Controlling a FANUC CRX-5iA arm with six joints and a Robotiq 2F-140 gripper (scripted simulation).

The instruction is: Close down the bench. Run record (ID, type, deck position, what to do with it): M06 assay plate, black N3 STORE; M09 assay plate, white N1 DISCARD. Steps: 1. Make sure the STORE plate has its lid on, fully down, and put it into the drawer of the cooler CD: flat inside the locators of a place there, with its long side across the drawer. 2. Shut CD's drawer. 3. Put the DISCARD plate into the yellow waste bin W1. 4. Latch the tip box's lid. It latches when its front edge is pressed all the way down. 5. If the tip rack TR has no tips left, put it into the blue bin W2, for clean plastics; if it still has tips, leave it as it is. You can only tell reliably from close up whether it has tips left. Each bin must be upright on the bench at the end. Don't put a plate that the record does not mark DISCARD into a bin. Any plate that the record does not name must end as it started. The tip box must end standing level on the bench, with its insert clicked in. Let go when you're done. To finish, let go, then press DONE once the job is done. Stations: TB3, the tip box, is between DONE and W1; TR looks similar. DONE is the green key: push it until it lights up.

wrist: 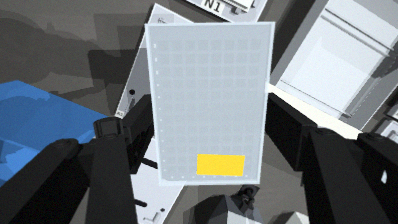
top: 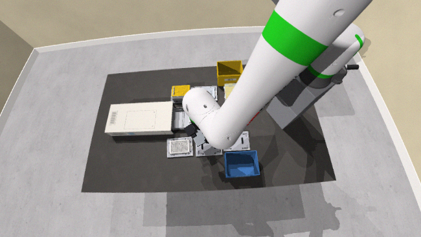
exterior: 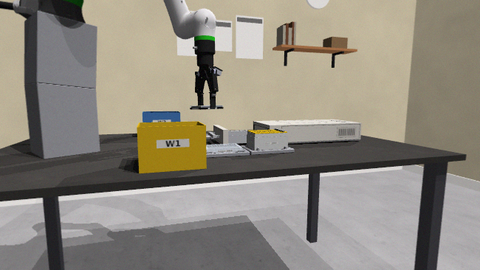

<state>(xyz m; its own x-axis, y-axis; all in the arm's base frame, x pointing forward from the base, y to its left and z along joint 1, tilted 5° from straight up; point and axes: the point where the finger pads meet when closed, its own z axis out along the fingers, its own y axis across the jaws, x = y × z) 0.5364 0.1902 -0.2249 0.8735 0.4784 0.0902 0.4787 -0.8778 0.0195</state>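
My gripper (wrist: 208,109) is shut on a lidded assay plate (wrist: 210,100) across its short side; the plate looks grey under its frosted lid and carries a yellow tag. In the exterior view the gripper (exterior: 207,103) holds the plate (exterior: 207,107) level, well above the bench and behind the yellow bin W1 (exterior: 171,147). The cooler's drawer (wrist: 330,65) stands open to the upper right below me; it also shows beside the cooler CD (top: 139,118). The white plate (top: 179,146) sits on its nest. The arm hides my fingers in the top view.
The blue bin W2 (top: 241,164) stands upright near the front, and shows at the left in the wrist view (wrist: 35,130). Bin W1 (top: 229,72) stands upright at the back. A box with yellow tips (top: 180,91) and another plate (top: 205,90) sit behind the drawer. The grey robot pedestal (exterior: 60,81) is at the right.
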